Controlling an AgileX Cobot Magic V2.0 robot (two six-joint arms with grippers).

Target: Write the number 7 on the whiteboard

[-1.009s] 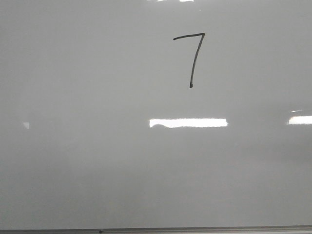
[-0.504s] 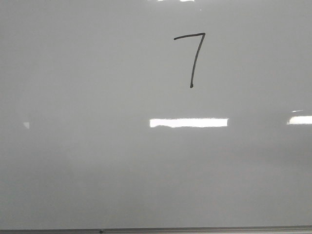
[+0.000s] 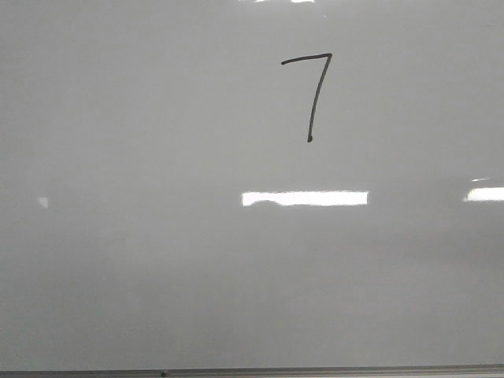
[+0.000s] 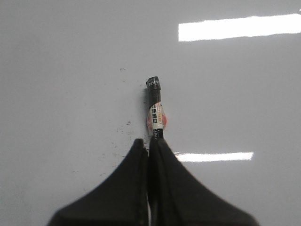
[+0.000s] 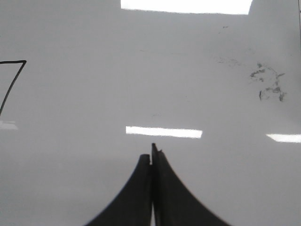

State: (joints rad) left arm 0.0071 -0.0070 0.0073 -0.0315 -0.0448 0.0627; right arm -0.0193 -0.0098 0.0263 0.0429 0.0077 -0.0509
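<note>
Whiteboard (image 3: 142, 260) work looks finished: your left gripper (image 4: 149, 143) is clamped on the marker (image 4: 155, 109), its capped end clear of the number 7 (image 3: 311, 94). Your right gripper (image 5: 151, 160) is closed on nothing, beside the digit. The 7, near the board's upper edge, is unchanged over the last second.

office or classroom – glossy whiteboard (image 3: 157, 260)

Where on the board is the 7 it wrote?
In the front view the number 7 sits in the upper part of the whiteboard, a little right of centre, just above the long bright light reflection.
</note>
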